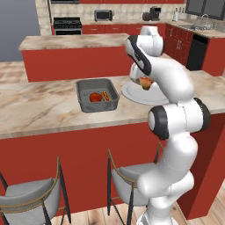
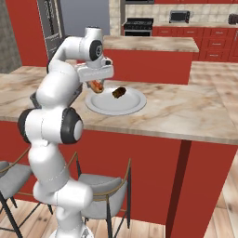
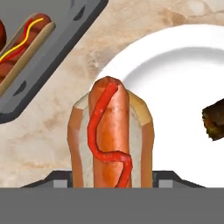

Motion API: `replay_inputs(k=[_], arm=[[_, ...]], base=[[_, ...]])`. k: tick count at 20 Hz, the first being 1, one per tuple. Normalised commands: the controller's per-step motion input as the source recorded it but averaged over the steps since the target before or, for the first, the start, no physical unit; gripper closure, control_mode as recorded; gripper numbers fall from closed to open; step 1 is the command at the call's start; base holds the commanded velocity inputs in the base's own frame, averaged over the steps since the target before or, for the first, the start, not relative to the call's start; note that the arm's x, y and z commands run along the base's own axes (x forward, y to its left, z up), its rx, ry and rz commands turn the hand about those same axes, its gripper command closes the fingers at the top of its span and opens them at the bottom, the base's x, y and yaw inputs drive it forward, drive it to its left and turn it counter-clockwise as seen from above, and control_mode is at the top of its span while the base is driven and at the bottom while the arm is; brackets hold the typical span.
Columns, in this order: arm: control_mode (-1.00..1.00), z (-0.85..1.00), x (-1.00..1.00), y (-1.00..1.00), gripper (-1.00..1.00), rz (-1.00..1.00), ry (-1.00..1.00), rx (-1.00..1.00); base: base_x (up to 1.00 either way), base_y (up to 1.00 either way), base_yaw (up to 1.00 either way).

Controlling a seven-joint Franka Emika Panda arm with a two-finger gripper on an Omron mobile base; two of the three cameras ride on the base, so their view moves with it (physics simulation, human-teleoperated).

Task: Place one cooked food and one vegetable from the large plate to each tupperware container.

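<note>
A hot dog with a ketchup line [image 3: 109, 135] fills the space between my fingers, and my gripper [image 3: 112, 180] is shut on it. The gripper [image 2: 96, 82] hangs just above the left rim of the large plate [image 2: 132, 108], with the hot dog [image 1: 146, 82] in it. On the white plate [image 3: 175, 78] lies a dark brown piece of food [image 2: 119, 92]. To the plate's left stands a dark grey tupperware container [image 1: 83, 90]. It holds a red tomato [image 1: 95, 97] and a mustard hot dog [image 3: 26, 37].
Plate and container rest on a marble counter [image 1: 39, 110] with a red front. Two grey stools [image 1: 127, 180] stand below its near edge. A second island [image 2: 153, 44] and kitchen cabinets lie behind. My own arm hides part of the plate in the left base view.
</note>
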Motion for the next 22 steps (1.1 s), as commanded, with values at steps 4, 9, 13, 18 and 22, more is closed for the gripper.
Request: replay_inputs(k=[4, 9, 13, 18, 22], arm=[[-1.00, 0.42, -1.00, 0.00, 1.00, -0.05, -0.01, 0.00], [-1.00, 0.31, -1.00, 0.00, 1.00, -0.07, 0.00, 0.00], [-1.00, 0.11, -1.00, 0.00, 1.00, -0.07, 0.00, 0.01], [-1.00, -0.07, -0.52, -0.01, 1.00, -0.05, 0.05, 0.01], [-1.00, 0.00, 0.00, 0.00, 1.00, 0.00, 0.00, 0.00]], base=[[0.00, 0.00, 0.00], [0.00, 0.00, 0.00], [0.00, 0.00, 0.00], [0.00, 0.00, 0.00], [0.00, 0.00, 0.00]])
